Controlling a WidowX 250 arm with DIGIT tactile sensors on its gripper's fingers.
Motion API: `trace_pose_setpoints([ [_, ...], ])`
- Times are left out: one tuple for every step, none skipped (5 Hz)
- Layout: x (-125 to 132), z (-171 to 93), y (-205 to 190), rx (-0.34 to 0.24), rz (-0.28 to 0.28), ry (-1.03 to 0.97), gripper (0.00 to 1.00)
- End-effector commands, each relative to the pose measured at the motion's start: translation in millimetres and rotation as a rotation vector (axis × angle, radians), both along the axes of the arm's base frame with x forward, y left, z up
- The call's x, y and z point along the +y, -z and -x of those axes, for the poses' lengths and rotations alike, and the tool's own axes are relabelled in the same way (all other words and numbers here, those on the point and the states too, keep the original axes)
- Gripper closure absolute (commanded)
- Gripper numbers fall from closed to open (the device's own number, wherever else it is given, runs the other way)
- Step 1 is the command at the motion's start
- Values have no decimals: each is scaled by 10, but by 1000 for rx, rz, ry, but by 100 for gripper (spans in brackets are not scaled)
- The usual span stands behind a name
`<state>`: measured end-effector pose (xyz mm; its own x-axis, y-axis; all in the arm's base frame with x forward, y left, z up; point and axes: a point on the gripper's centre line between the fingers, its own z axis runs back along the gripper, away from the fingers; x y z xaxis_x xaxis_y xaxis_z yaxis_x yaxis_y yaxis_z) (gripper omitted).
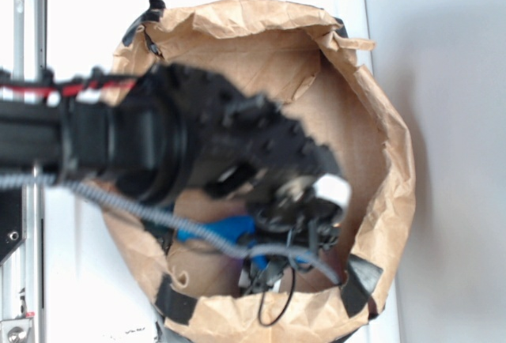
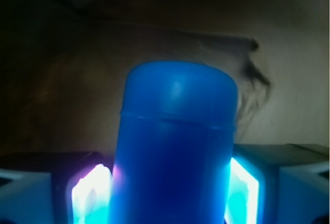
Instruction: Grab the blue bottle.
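In the wrist view the blue bottle (image 2: 175, 131) fills the middle, its smooth rounded end pointing away from me. My gripper (image 2: 170, 195) is shut on it: the glowing pads (image 2: 90, 195) press against both of its sides. From the exterior view, the black arm reaches down into a brown paper bag (image 1: 379, 122), and a patch of the blue bottle (image 1: 229, 227) shows under the wrist near the bag's bottom. The gripper's fingers (image 1: 273, 268) are mostly hidden there by the arm and cables.
The paper bag's crumpled walls surround the gripper on all sides, with black tape (image 1: 178, 303) at its near rim. A grey cable (image 1: 142, 210) trails across the bag. The bag stands on a white surface (image 1: 443, 82); a metal frame (image 1: 32, 11) runs along the left.
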<state>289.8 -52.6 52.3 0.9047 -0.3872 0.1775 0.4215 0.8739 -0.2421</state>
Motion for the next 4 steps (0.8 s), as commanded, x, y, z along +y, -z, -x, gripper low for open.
trace_pose_setpoints([
  [406,-215,-680,-219,-57,425,100],
  [577,-230,-1007,-309,-14,615,100],
  [697,-91,-1324,-373,30,674,100],
  [799,-33,-1577,-293,90,754,100],
])
